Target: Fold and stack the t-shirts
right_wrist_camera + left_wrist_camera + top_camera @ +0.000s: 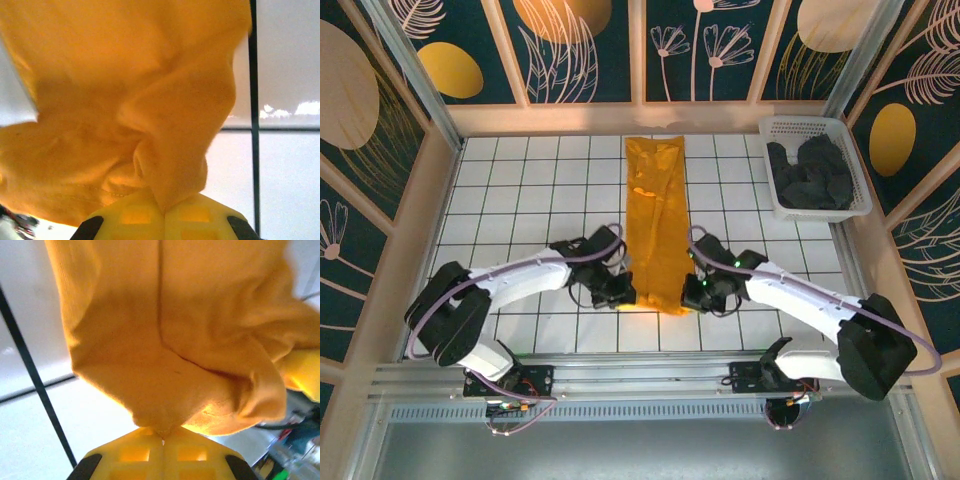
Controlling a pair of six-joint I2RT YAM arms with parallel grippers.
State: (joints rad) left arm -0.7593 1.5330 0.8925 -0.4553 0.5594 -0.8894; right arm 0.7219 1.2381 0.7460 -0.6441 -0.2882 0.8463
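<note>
From the overhead camera I saw the mustard orange-yellow cotton t-shirt (657,225) folded into a long narrow strip. It lay down the middle of the white tiled table (530,190), running from 12 o'clock to 6 o'clock.

The left gripper (620,295) sat at the strip's 7 o'clock corner and the right gripper (698,293) at its 5 o'clock corner, both at the near hem.

On the left wrist camera, the left gripper (162,434) had its yellow fingers (135,452) pressed together, with a bunch of the orange-yellow cloth (175,340) pinched between them. The right wrist camera showed the same: the right gripper (161,209) was pinching a fold of the shirt (130,90).

At 2 o'clock on the table stood the white plastic lattice basket (804,123). Inside it was a crumpled heap of dark charcoal-black t-shirts (810,172), well apart from the strip.
</note>
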